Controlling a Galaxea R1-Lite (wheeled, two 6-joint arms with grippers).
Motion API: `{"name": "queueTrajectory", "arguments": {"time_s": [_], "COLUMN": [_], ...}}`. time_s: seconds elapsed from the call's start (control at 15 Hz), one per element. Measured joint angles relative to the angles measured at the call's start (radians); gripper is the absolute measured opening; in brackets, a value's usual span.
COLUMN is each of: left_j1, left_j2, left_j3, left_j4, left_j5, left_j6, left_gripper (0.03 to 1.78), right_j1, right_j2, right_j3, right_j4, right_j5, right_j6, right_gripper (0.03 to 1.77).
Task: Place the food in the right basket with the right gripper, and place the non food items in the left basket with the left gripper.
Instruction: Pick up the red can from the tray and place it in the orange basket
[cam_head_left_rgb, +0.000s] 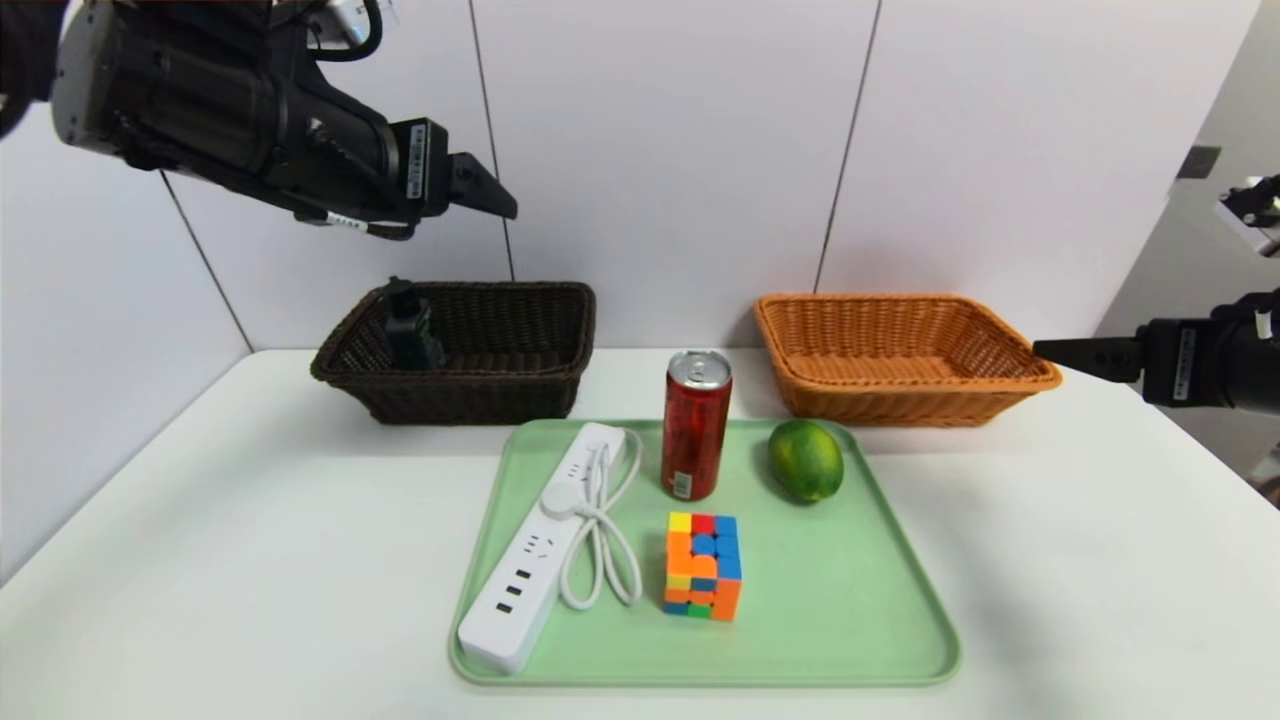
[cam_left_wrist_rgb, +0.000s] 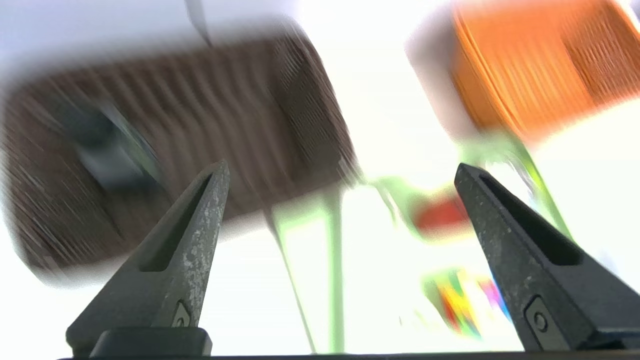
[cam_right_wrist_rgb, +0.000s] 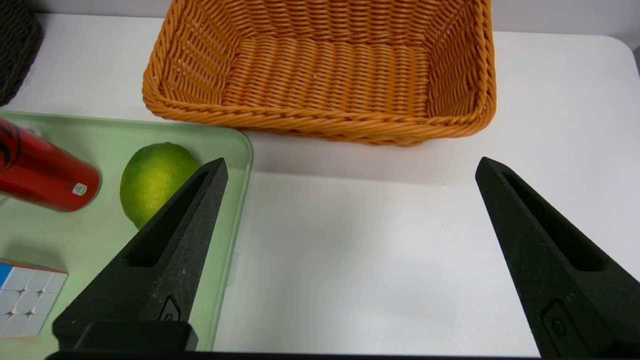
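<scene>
On the green tray (cam_head_left_rgb: 830, 610) lie a white power strip (cam_head_left_rgb: 535, 550) with its cord, a red can (cam_head_left_rgb: 696, 425) standing upright, a green lime (cam_head_left_rgb: 806, 460) and a colourful puzzle cube (cam_head_left_rgb: 703, 565). A dark boxy item (cam_head_left_rgb: 412, 330) leans inside the brown left basket (cam_head_left_rgb: 520, 395). My left gripper (cam_head_left_rgb: 492, 197) hangs high above that basket, open and empty (cam_left_wrist_rgb: 341, 167). The orange right basket (cam_head_left_rgb: 900, 405) holds nothing. Beside its right end my right gripper (cam_head_left_rgb: 1048, 350) stands open and empty (cam_right_wrist_rgb: 351, 162), with the lime (cam_right_wrist_rgb: 150, 175) and the can (cam_right_wrist_rgb: 45, 175) off to one side.
Both baskets stand at the back of the white table (cam_head_left_rgb: 200, 520), close to the wall. The tray fills the middle. The table's right edge runs just under the right arm.
</scene>
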Motion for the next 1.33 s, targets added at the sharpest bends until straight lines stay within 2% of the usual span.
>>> {"name": "queueTrajectory", "arguments": {"time_s": [0.13,0.27,0.4,0.53,0.67,0.8,1.0,1.13,1.33], "left_j1": [-0.068,-0.13,-0.154,-0.166,-0.173,-0.195,-0.263,-0.294,-0.309], "left_j2": [-0.036,-0.065,-0.09,-0.115,-0.148,-0.19,-0.279,-0.344,-0.419], "left_j3": [-0.006,0.008,0.068,0.158,0.303,0.484,0.706,0.815,0.967], "left_j4": [0.147,0.246,0.26,0.23,0.123,-0.053,-0.289,-0.349,-0.47], "left_j5": [0.0,0.0,0.007,0.028,0.076,0.152,0.294,0.344,0.372], "left_j6": [-0.075,-0.143,-0.152,-0.153,-0.152,-0.148,-0.141,-0.141,-0.131], "left_gripper": [1.62,1.64,1.66,1.67,1.67,1.67,1.69,1.69,1.69], "right_j1": [0.0,0.005,0.021,0.074,0.166,0.297,0.534,0.626,0.69], "right_j2": [-0.001,0.0,0.008,0.016,0.014,0.004,-0.011,-0.018,-0.022], "right_j3": [-0.017,-0.087,-0.212,-0.323,-0.369,-0.373,-0.312,-0.199,-0.004], "right_j4": [0.041,0.105,0.196,0.33,0.443,0.479,0.459,0.36,0.086], "right_j5": [0.009,0.029,0.04,0.033,-0.003,-0.057,-0.21,-0.322,-0.394], "right_j6": [0.034,0.103,0.161,0.191,0.202,0.235,0.296,0.301,0.24], "right_gripper": [1.71,1.71,1.71,1.71,1.71,1.71,1.71,1.71,1.71]}}
